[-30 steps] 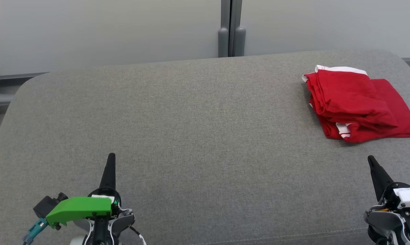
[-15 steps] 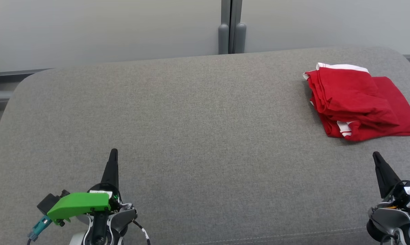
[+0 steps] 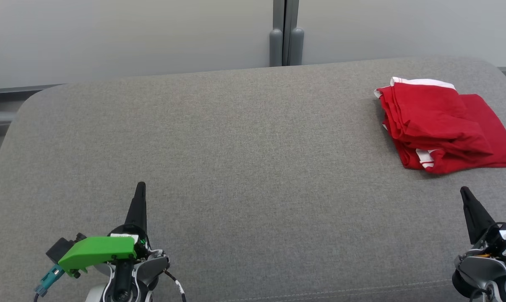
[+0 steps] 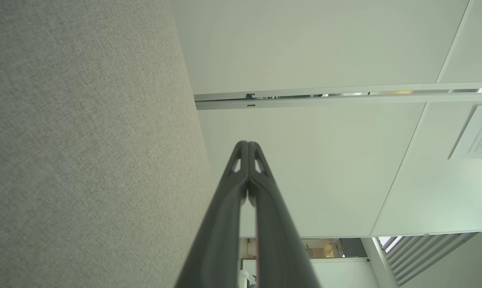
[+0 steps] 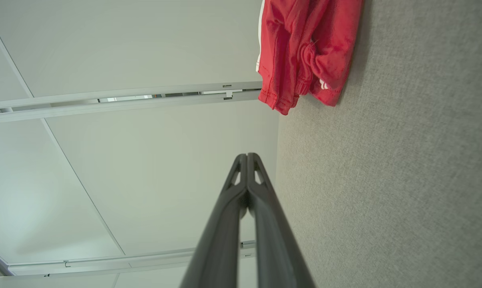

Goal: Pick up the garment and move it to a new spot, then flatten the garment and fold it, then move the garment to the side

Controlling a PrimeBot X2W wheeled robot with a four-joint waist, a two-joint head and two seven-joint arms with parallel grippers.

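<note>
Grey desk [image 3: 253, 147]: we record only a slight camera shift. Red garment [image 3: 439, 126] lies folded, unmoved, at the desk's far right. Pressed together and empty, left pincer [image 3: 140, 185] and right pincer [image 3: 463, 190] sit at its near edge; task appears finished.

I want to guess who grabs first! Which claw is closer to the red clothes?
Right. The right claw is just short of the red garment, apart from it; the left claw is far across the grey cushion.
</note>
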